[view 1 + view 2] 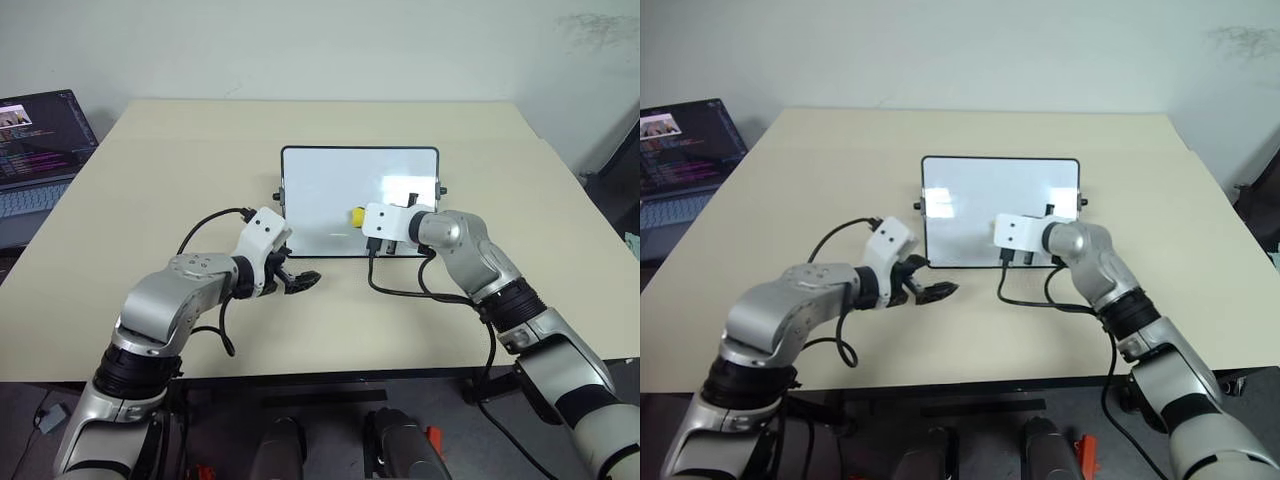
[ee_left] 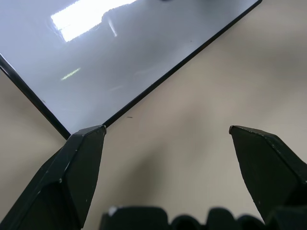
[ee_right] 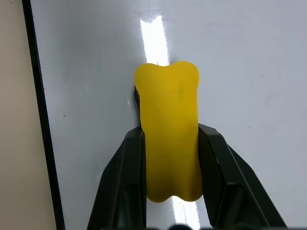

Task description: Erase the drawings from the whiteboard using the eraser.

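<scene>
Right end effector (image 3: pixel 170 143) clamps eraser (image 3: pixel 169 129) on whiteboard (image 1: pixel 330 190), mostly hidden; left end effector (image 2: pixel 165 139) apart.

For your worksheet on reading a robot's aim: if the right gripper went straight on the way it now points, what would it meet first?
Most likely the whiteboard. The right gripper is shut on the eraser, which leads and seems at or just above the white surface, so the eraser would press there first; the gap is unclear.
</scene>
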Motion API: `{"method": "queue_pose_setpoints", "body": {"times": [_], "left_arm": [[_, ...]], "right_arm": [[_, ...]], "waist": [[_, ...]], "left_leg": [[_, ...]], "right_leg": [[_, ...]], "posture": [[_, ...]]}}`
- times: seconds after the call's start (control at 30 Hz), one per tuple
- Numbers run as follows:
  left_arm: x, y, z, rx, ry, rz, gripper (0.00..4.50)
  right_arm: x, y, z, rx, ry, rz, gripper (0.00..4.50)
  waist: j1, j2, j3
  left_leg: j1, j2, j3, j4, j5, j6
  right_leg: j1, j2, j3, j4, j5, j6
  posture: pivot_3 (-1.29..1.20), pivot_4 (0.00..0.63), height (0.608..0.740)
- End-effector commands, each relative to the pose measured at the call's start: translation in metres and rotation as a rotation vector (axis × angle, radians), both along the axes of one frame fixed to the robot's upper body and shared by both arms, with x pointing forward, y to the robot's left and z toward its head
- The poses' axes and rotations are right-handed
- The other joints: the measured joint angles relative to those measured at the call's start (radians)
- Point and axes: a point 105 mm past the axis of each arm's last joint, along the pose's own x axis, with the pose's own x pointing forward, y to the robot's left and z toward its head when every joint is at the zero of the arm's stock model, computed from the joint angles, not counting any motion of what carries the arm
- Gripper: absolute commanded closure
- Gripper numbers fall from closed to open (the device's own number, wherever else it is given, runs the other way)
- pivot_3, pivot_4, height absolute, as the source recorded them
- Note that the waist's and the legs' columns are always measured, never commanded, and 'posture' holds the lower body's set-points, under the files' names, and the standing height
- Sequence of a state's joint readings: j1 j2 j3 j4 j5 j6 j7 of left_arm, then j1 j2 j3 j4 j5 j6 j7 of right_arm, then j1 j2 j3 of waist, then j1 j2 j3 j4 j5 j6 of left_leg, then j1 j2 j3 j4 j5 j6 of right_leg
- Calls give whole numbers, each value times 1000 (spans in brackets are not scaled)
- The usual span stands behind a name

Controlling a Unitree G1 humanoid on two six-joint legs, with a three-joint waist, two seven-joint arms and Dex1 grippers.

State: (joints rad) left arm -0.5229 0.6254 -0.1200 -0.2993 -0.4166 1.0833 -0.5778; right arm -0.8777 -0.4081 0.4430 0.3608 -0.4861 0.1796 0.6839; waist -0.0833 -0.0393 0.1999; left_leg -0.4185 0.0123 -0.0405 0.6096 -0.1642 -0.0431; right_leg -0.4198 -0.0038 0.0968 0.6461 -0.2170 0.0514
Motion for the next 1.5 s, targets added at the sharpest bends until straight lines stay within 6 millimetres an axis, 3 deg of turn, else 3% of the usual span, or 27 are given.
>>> {"method": "queue_pose_setpoints", "body": {"times": [0.03, 0.13, 0.27, 0.37, 0.47, 0.53, 0.6, 0.73, 0.97, 1.1, 1.3, 1.5], "left_arm": [[3, -2, 10, -2, -45, -9, 0], [3, -3, 11, -2, -48, -10, 0], [3, 0, 13, -1, -56, -4, 0], [2, 1, 23, -27, -76, -2, 0], [2, 5, 31, -38, -96, 7, 0], [3, 9, 32, -35, -101, 15, 0], [3, 9, 31, -34, -107, 4, 0], [0, -3, 30, -43, -111, -62, 0], [-2, -19, 33, -61, -123, -163, 0], [-7, -40, 38, -62, -169, -307, 0], [-3, -77, 48, -100, -196, -457, 0], [-2, -112, 35, -62, -188, -615, 0]], "right_arm": [[12, -23, 14, 4, -45, -80, 3410], [11, -22, 15, 16, -44, -74, 3410], [3, -14, 27, 220, 44, -61, 3410], [-6, -15, 70, 548, 137, -58, 3410], [-7, -54, 131, 850, 111, -129, 3411], [-3, -93, 149, 952, 54, -250, 3411], [0, -119, 154, 1021, 30, -338, 3411], [1, -178, 138, 1029, -31, -578, 3411], [-21, -227, 97, 931, 85, -729, 3411], [-37, -261, 74, 896, 110, -850, 3411], [-48, -268, 45, 870, 194, -886, 3411], [-46, -274, 29, 874, 202, -903, 3411]], "waist": [[0, 0, 0], [0, 0, 0], [0, 0, 0], [0, 0, 0], [1, 1, 1], [4, 1, 1], [11, 0, 0], [11, 0, 0], [11, 1, 0], [7, 1, 0], [-1, 1, 0], [-4, 1, 0]], "left_leg": [[0, 0, 0, 0, 0, 0], [0, 0, 0, 1, 0, 0], [0, 0, 0, 1, 0, 0], [-1, 0, 0, 0, 0, 0], [-3, 0, -1, -1, 0, 0], [-5, 0, -2, -1, 0, 0], [-5, 0, -3, -1, -1, 0], [-5, 0, -2, -1, -1, -1], [-5, 0, 1, -1, -1, 0], [-5, 0, 1, -1, -1, 0], [-4, -1, 2, 1, -1, 0], [-2, -1, 3, 1, -1, 0]], "right_leg": [[0, 0, 0, 0, 0, 0], [0, 0, 0, 0, 0, 0], [0, 0, 0, 0, 0, 0], [0, 0, 0, 1, 0, 0], [-2, 0, -1, 1, 3, 5], [-4, 0, -2, 0, 3, 5], [-3, 0, -4, -2, 1, 2], [-3, 0, -2, -3, -1, -1], [-3, 0, 0, -2, -1, 0], [-3, 0, 0, -2, -1, 0], [-2, 0, 1, -2, -1, 1], [-1, 0, 3, -1, 0, 1]], "posture": [[0, 150, 740], [0, 150, 740], [0, 150, 740], [0, 150, 740], [0, 150, 740], [0, 150, 740], [0, 150, 740], [0, 150, 740], [0, 150, 740], [0, 150, 740], [0, 150, 740], [0, 150, 740]]}}
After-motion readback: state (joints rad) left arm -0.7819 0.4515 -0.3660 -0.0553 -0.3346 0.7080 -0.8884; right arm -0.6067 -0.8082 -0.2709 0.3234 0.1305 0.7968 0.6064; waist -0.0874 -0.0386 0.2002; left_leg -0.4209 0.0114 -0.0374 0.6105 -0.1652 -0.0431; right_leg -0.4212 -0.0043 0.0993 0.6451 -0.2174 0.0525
